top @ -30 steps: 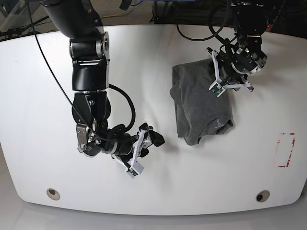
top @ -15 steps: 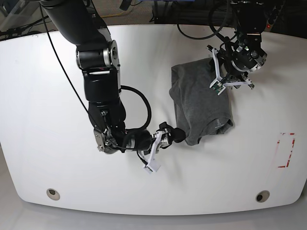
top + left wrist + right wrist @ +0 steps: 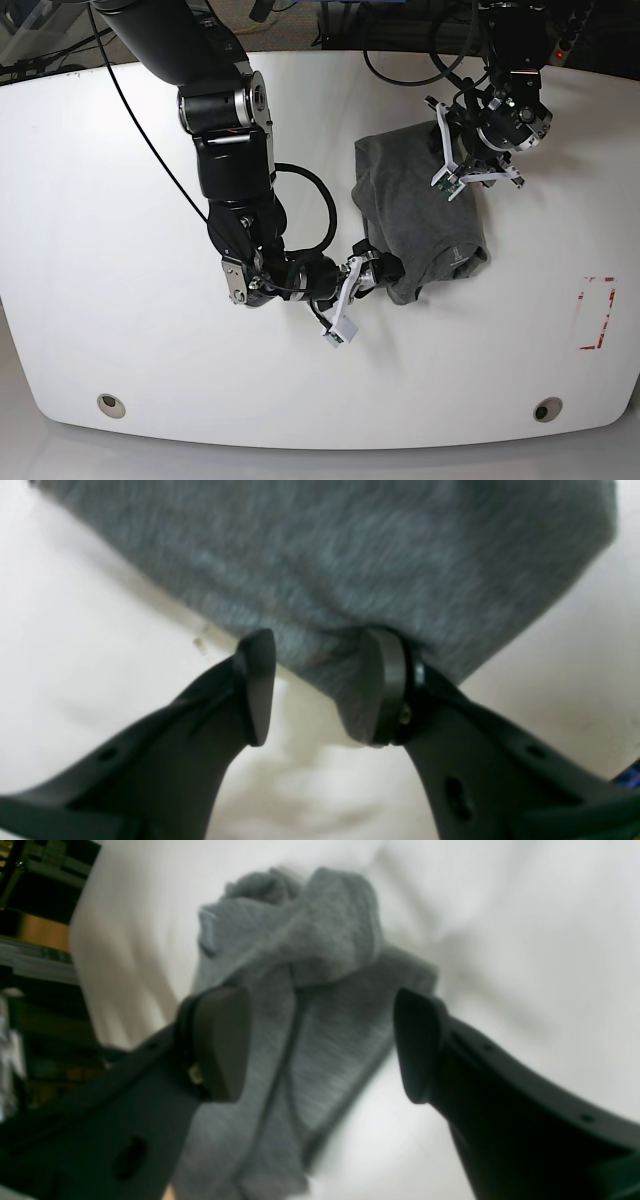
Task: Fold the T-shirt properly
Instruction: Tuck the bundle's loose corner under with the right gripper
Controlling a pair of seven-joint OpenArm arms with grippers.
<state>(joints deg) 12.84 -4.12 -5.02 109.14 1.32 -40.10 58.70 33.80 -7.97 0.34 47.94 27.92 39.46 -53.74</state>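
The heather-grey T-shirt [image 3: 415, 210] lies folded into a narrow bundle right of the table's middle. In the base view my left gripper [image 3: 463, 168] is over its upper right corner. In the left wrist view [image 3: 320, 695] it is partly open; the shirt's edge [image 3: 320, 555] lies between the fingers and rests against the right finger [image 3: 382, 685]. My right gripper [image 3: 385, 267] is at the shirt's lower left edge. In the right wrist view [image 3: 320, 1045] it is wide open, with a bunched end of the shirt [image 3: 320, 940] just ahead between the fingers.
The white table [image 3: 100, 200] carries a red-marked rectangle [image 3: 597, 312] at the right edge and two round holes [image 3: 110, 404] near the front corners. Cables hang behind the far edge. The right arm's forearm lies low over the table beside the shirt.
My right arm has swept to the right across the table, bringing its gripper up to the shirt's lower left edge. My left gripper has stayed at the shirt's upper right corner.
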